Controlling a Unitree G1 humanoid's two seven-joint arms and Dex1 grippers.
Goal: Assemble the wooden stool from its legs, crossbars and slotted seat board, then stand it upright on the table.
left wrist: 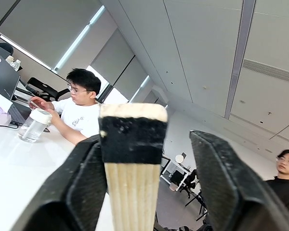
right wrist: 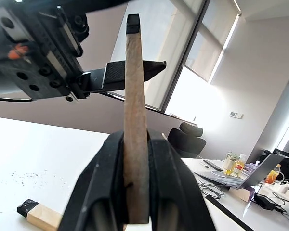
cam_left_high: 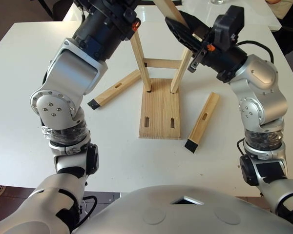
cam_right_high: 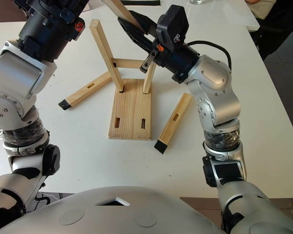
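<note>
Your right claw clamps the black-capped pale wooden crossbar while your left claw gapes loosely around its cap, likely for a regrip.

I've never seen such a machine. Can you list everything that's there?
seat board: 1, pale wood, flat mid-table, near slots empty
upright bars: 2, pale wood, standing in the board's far slots
crossbar: 1, pale wood, joining the upright bars
loose legs: 2, pale wood with black tips, lying either side of the board
held bar: 1, pale wood, black tip, raised above the table
table: 1, white, under everything
left tool: 1, black, open around the held bar's tip
right tool: 1, black, clamped on the held bar
</note>
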